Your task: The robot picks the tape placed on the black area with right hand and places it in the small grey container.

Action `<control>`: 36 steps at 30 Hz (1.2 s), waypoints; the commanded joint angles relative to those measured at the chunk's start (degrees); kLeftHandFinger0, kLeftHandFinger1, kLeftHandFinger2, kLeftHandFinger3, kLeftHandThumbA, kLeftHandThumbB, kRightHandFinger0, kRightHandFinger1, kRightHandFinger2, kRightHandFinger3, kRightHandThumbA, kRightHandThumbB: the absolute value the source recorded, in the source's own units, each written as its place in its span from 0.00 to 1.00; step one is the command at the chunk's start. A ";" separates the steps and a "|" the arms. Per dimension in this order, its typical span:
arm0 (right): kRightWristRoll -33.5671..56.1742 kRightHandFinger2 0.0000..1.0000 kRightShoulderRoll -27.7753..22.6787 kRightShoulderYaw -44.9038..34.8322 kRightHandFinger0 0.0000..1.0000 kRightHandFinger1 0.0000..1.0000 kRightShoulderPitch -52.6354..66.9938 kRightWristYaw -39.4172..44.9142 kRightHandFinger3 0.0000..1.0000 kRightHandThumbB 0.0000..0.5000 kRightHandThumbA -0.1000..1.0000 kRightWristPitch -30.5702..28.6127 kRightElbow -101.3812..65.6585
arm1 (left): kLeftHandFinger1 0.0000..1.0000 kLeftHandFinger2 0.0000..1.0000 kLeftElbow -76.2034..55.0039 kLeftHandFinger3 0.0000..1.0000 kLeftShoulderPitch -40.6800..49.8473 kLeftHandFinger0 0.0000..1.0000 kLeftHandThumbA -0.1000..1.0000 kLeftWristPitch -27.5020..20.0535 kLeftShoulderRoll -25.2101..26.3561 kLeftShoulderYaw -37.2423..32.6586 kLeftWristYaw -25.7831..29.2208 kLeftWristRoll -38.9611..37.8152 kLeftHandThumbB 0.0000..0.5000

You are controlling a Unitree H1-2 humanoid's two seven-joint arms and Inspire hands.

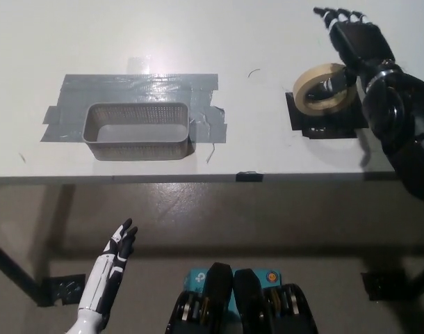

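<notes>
Black right hand (356,42) reaches over the tape (324,89); grey container (137,131) sits apart.

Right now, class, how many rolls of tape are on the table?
1. The tape roll sits on the black patch at the table's right side, with the black right hand just beside it. None seems hidden.

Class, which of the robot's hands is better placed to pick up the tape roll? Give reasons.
Right. The right hand hovers over the tape, fingers spread; the left hand rests below the table edge.
</notes>
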 commanded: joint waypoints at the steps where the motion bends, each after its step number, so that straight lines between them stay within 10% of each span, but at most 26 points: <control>1: -0.15 1.00 -0.72 1.34 1.00 1.00 -5.46 5.49 1.00 1.00 0.92 0.76 1.72 | 1.00 1.00 -1.18 1.00 -0.75 1.00 1.00 -0.26 0.77 0.06 -0.13 0.42 0.08; 7: 0.99 1.00 -0.08 3.53 1.00 1.00 -9.46 12.64 1.00 1.00 0.79 1.73 7.97 | 1.00 1.00 -1.21 1.00 -0.95 1.00 1.00 0.12 0.80 0.16 -0.45 -0.17 0.07; 17: -1.79 1.00 4.35 8.63 1.00 1.00 -14.98 2.02 1.00 1.00 0.70 -1.14 26.45 | 1.00 1.00 -1.15 1.00 -0.92 1.00 0.99 -0.07 0.56 -0.40 -0.58 0.14 0.03; 20: -4.29 1.00 6.25 12.84 1.00 1.00 -16.56 -3.11 1.00 0.71 0.29 -1.69 32.67 | 1.00 1.00 -1.26 1.00 -1.28 1.00 0.99 0.33 0.51 -0.45 -0.57 0.26 0.04; 21: -5.16 0.70 6.52 14.30 0.96 0.72 -16.39 -5.07 1.00 0.54 0.07 -2.44 34.09 | 1.00 1.00 -1.24 1.00 -1.17 1.00 1.00 0.10 0.49 -0.50 -0.55 0.25 0.05; 22: -5.42 0.62 6.58 15.33 0.40 0.46 -16.01 -7.00 1.00 0.63 0.01 -3.40 35.09 | 1.00 1.00 -1.15 1.00 -1.07 1.00 1.00 -0.23 0.51 -0.54 -0.59 0.16 0.05; 23: -5.14 0.55 6.44 15.66 0.28 0.37 -15.87 -7.72 0.91 0.63 0.00 -3.72 35.45 | 1.00 1.00 -1.12 1.00 -1.15 1.00 1.00 -0.28 0.54 -0.64 -0.67 0.17 0.05; 24: -5.51 0.21 5.97 16.35 0.02 0.04 -14.84 -14.15 0.56 0.70 0.00 -6.67 35.98 | 1.00 1.00 -1.19 1.00 -1.40 1.00 1.00 -0.20 0.53 -0.67 -0.81 -0.02 0.05; 26: -5.10 0.06 5.61 16.29 0.00 0.00 -14.33 -18.98 0.33 0.62 0.00 -8.61 36.37 | 1.00 1.00 -1.09 1.00 -2.00 1.00 1.00 -0.20 0.60 -0.74 -0.95 -0.05 0.06; 31: -2.64 0.88 5.59 14.19 0.01 0.47 -13.33 -24.24 0.20 0.36 0.00 -12.74 35.65 | 1.00 1.00 -0.46 1.00 -2.66 1.00 0.96 -0.74 0.99 -0.40 -1.19 -0.63 0.04; 36: 0.21 0.98 5.81 11.12 0.10 0.60 -13.33 -26.13 0.86 0.25 0.00 -16.21 34.90 | 1.00 1.00 0.08 1.00 -2.79 1.00 0.93 -1.16 1.22 -0.50 -1.14 -0.30 0.05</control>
